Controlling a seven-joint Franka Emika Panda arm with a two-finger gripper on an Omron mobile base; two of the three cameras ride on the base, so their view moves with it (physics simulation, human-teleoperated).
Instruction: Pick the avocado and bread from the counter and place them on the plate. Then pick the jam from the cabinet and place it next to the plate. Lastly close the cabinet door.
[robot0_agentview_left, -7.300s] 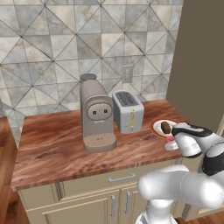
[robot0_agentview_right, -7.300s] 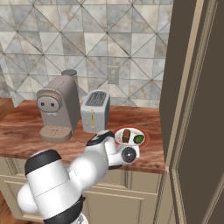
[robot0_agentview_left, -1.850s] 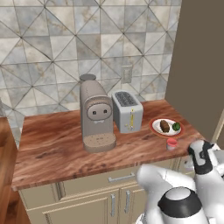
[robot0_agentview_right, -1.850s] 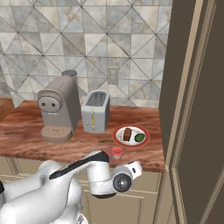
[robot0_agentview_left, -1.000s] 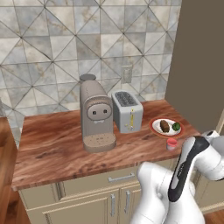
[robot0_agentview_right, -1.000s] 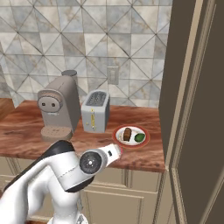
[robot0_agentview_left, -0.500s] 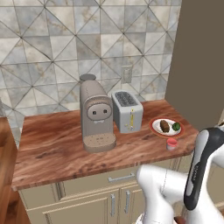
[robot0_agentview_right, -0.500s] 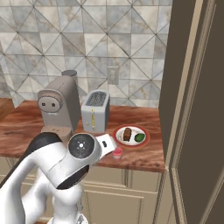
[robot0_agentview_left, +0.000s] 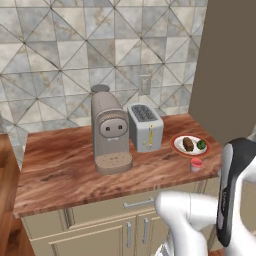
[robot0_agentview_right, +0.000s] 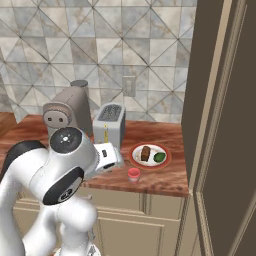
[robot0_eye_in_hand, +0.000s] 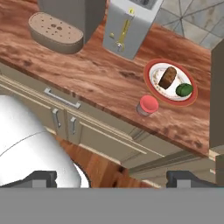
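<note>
The white plate (robot0_eye_in_hand: 153, 72) with its orange-red rim lies on the wooden counter (robot0_agentview_left: 65, 170), right of the toaster. On it rest the brown bread (robot0_eye_in_hand: 167, 77) and the dark-green avocado (robot0_eye_in_hand: 184, 89); both also show on the plate (robot0_agentview_right: 136, 150) from the right base. The small red jam (robot0_eye_in_hand: 148, 105) stands upright on the counter just in front of the plate, near the edge. My gripper (robot0_eye_in_hand: 113, 178) is open and holds nothing. It hangs back from the counter front, apart from the jam. The cabinet door (robot0_agentview_right: 225, 130) stands open at the right.
A grey coffee machine (robot0_agentview_left: 111, 135) and a silver toaster (robot0_agentview_left: 145, 127) stand at the back of the counter, left of the plate. Beige drawers and doors (robot0_eye_in_hand: 87, 127) run below the counter edge. My own white arm (robot0_agentview_right: 60, 175) fills the lower left.
The arm has swung and folded up in front of the counter. Plate, bread, avocado and jam have stayed where they were. The jaws have stayed wide apart.
</note>
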